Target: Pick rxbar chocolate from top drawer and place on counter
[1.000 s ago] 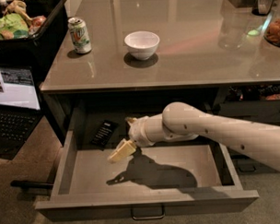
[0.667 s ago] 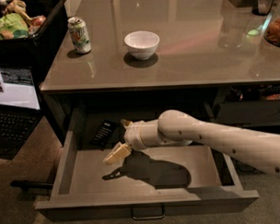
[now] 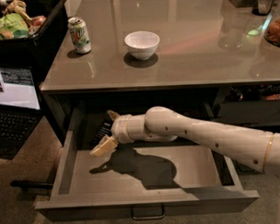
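Hovering spread-fingered, hand (image 3: 108, 130) seemingly straddles rxbar chocolate (image 3: 99, 133) in top drawer (image 3: 148, 203)

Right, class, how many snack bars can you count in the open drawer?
1. The bar lies at the drawer's back left, partly behind the gripper, which hangs just over it. Others may hide under the arm.
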Available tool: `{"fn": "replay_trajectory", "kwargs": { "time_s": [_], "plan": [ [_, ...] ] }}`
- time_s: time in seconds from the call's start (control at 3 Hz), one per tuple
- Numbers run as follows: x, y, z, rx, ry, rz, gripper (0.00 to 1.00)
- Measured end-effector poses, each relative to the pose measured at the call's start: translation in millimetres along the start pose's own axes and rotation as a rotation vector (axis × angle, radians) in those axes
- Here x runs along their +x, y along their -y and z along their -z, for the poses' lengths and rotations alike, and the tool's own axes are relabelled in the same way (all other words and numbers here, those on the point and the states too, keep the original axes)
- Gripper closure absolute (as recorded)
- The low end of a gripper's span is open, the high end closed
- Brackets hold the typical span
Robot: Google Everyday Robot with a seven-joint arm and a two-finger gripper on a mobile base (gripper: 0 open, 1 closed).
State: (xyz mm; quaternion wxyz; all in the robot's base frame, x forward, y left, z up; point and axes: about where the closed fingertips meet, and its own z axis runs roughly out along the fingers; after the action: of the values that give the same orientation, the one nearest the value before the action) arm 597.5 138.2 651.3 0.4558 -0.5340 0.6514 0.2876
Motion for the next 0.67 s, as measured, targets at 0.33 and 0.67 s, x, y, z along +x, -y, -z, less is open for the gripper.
{"fn": "replay_trajectory", "kwargs": {
  "time_s": [0.33,0.67],
  "plan": [
    [-1.8,13.2,-21.1,0.016,-0.036,0.007,0.0],
    [25.2,27.0,-42.0,0.029,-0.084,-0.036,0.0]
  ]
}}
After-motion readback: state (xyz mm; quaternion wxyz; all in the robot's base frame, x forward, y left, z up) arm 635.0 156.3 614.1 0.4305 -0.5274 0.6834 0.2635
